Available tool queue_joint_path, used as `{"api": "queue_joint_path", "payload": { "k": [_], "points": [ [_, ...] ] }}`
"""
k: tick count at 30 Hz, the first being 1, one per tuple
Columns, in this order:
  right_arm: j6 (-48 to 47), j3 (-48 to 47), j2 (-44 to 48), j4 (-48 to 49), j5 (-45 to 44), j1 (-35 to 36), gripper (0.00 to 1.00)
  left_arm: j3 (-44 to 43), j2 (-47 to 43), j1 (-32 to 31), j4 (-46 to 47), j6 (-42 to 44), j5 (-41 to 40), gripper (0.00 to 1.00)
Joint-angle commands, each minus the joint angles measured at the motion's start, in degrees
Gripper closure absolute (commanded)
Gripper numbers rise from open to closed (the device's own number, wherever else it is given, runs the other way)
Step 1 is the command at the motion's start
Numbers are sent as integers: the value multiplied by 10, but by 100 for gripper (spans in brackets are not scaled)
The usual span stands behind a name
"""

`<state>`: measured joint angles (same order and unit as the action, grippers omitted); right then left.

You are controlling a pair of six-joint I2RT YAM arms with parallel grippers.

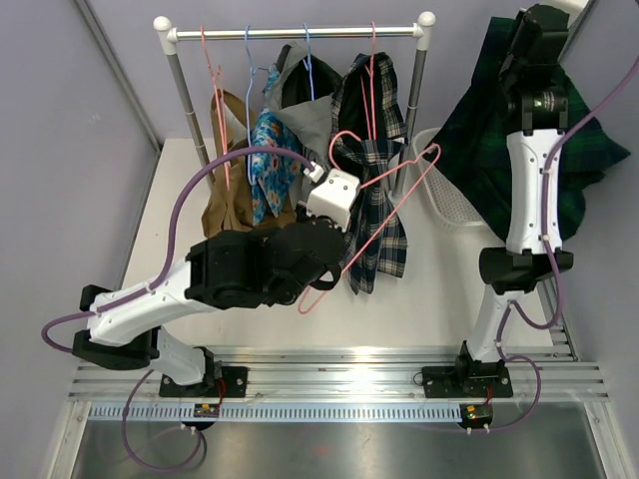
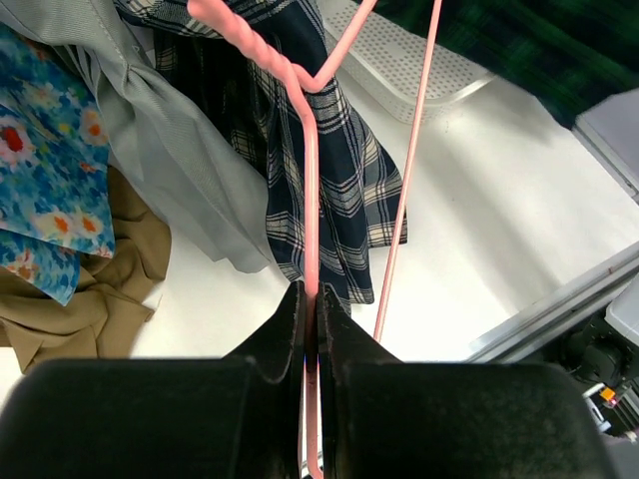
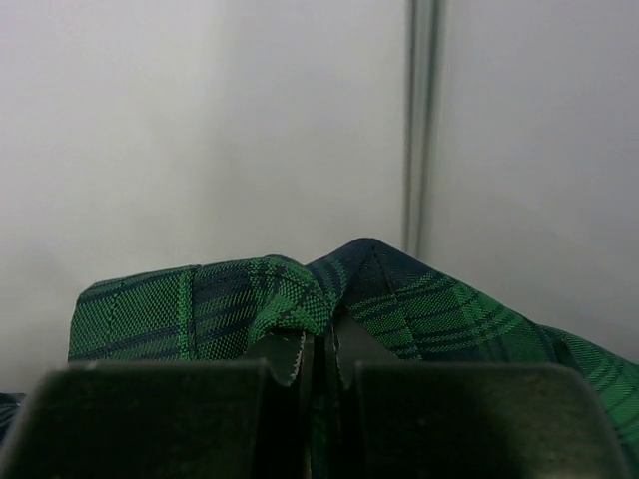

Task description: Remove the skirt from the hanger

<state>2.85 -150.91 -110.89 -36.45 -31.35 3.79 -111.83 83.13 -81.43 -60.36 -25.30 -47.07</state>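
step in hand: the skirt (image 1: 559, 150) looks already free of the hanger (image 1: 384, 215); I judge what is left is to carry the two apart and put them down.
how to do it well: keep both grips firm, move the right arm slowly so the hanging cloth does not catch on the rack (image 1: 300, 33) or the basket (image 1: 439, 195), and keep the hanger's free wire away from the clothes on the rail.
left gripper (image 2: 312, 299): nearest to the arm bases, well above the table (image 1: 439, 299). The fingers (image 2: 285, 329) are pressed together on the pink wire of the hanger; almost no gap is seen between them. The wire runs up from the jaws to its twisted neck, and a second thin side of it passes just beside on the right.
hanger: bare, tilted across the middle of the table, in front of the plaid clothes (image 1: 371, 190).
right gripper (image 3: 318, 344): farther and higher, at the right side. Its fingers (image 3: 290, 354) are closed tight on a fold of the green tartan skirt, which bunches over the fingertips.
skirt: hangs from the right gripper, spread behind the right arm, beyond the basket, well apart from the hanger.
rack: farthest, with other hangers and clothes on its rail.
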Motion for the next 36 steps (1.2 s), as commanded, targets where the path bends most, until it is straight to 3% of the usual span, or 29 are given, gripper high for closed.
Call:
{"api": "queue_joint_path", "payload": {
  "k": [1,4,7,8,10,11,12,13,19,24,30,31,36],
  "points": [
    [43,-40,-19,89,88,-24,100,-10,14,-2,2,9,-35,100],
    [59,-24,-46,94,122,-28,100,-31,34,-1,-19,8,-60,100],
    [76,60,-44,116,138,-28,100,-68,58,6,-35,11,-93,100],
    [86,162,-31,135,128,-28,100,-80,69,10,-36,16,-92,100],
    [96,276,15,202,118,-28,100,-117,83,21,-37,35,-93,100],
    [106,375,29,219,118,-28,95,-135,90,26,-40,42,-93,100],
    [110,416,43,239,119,-28,68,-151,106,35,-44,52,-94,100],
    [111,452,66,242,118,-29,1,-183,113,40,-49,60,-94,100],
    [165,709,200,277,104,-28,1,-260,159,67,-67,98,-115,100],
    [189,800,308,270,128,-28,1,-258,167,126,-53,98,-112,100],
    [211,895,430,263,176,-28,1,-337,226,174,50,168,-65,100],
    [210,909,459,252,182,-28,1,-377,249,181,93,193,-73,100],
    [196,933,501,226,190,-28,1,-363,272,195,218,279,-134,100]
  ]
}}
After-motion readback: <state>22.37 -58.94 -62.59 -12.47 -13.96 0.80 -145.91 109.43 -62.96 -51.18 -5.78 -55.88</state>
